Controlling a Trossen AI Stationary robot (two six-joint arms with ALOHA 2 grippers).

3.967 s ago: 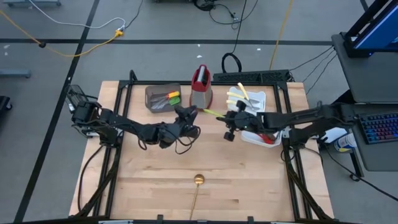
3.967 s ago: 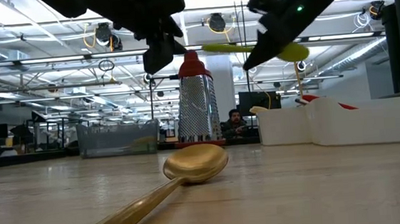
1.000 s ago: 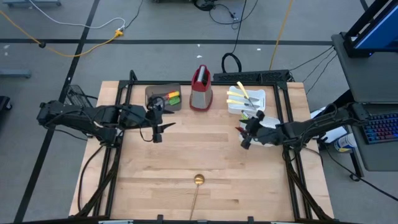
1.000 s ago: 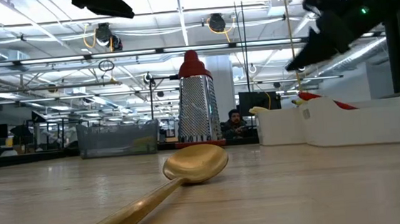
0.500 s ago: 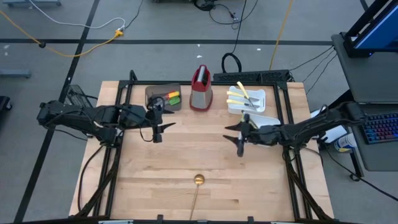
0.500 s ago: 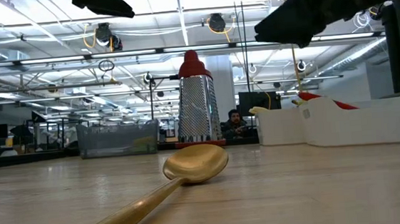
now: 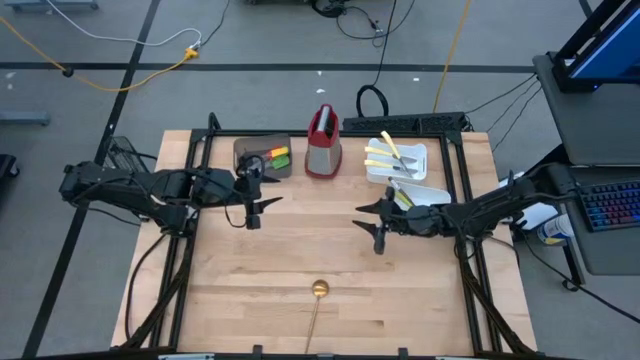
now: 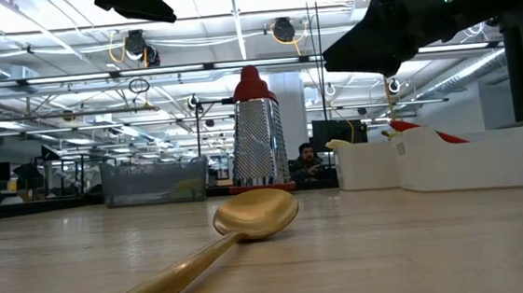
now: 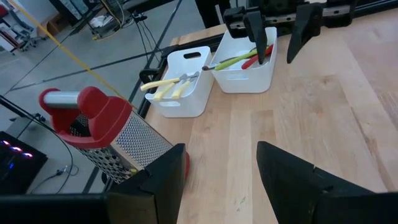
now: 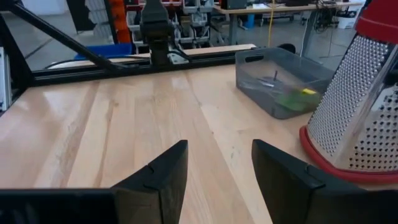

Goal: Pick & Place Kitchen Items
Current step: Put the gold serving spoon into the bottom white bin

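The gold spoon [image 7: 317,300] lies alone at the table's six o'clock edge, bowl pointing to twelve, probably the next item to collect. The right gripper [image 7: 377,222] hangs near centre with fingers apart and empty, barely drifting left. The left gripper [image 7: 254,198], also apart and empty, waits at ten o'clock beside the bin [image 7: 243,152].

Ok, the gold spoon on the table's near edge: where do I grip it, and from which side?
Take the gold spoon from straight above, on the handle just behind the bowl. It lies flat on the table with nothing beside it; the slim handle runs toward the near edge, so set the fingers across it. The right gripper, open and empty, looks nearer than the left gripper.
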